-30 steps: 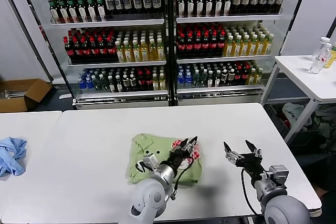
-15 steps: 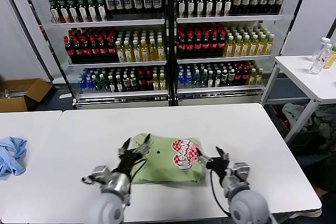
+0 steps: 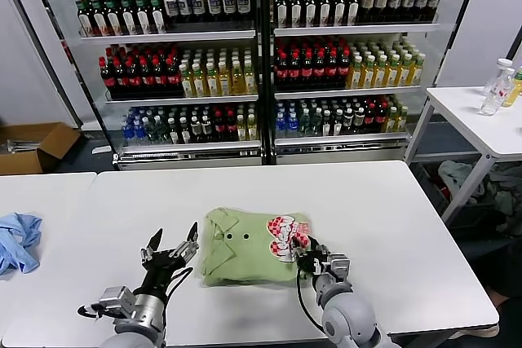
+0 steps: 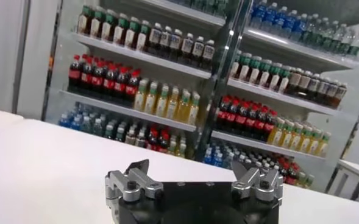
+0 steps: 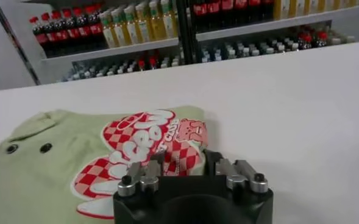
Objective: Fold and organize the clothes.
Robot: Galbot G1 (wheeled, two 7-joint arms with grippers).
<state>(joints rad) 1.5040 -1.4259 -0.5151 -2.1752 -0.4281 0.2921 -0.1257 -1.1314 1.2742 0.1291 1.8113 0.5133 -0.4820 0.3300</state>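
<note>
**Shirt folded at table centre; right gripper at its edge**

The polo shirt (image 3: 254,246) lies as a compact folded bundle near the middle of the white table (image 3: 391,209), collar and two dark buttons toward the robot's left, the red-and-white chest print (image 3: 283,238) on top toward the right.

The right gripper (image 3: 303,252) sits at the right-hand edge of the bundle, just by the print. In the right wrist view its fingers (image 5: 144,176) are apart over the checked print; they are about half open and closing, possibly nipping a fold of cloth, but the contact itself is hidden under the fingertips.

The left gripper (image 3: 170,252) hovers just off the shirt's left edge, fingers spread, touching nothing. Its own camera looks past the table at the shelves.

Doing the step well, as I judge it: what seems left is squaring and tidying. Any tug on the right edge should be low and short, or the top layer will slide and the fold will open. The left gripper could steady the collar side first.

Around: a glass-fronted drinks cooler (image 3: 261,55) stands well behind; a blue cloth (image 3: 18,240) lies on the neighbouring table to the left, well apart; bottles (image 3: 499,85) stand on a side table to the right. Nothing crowds the shirt.
</note>
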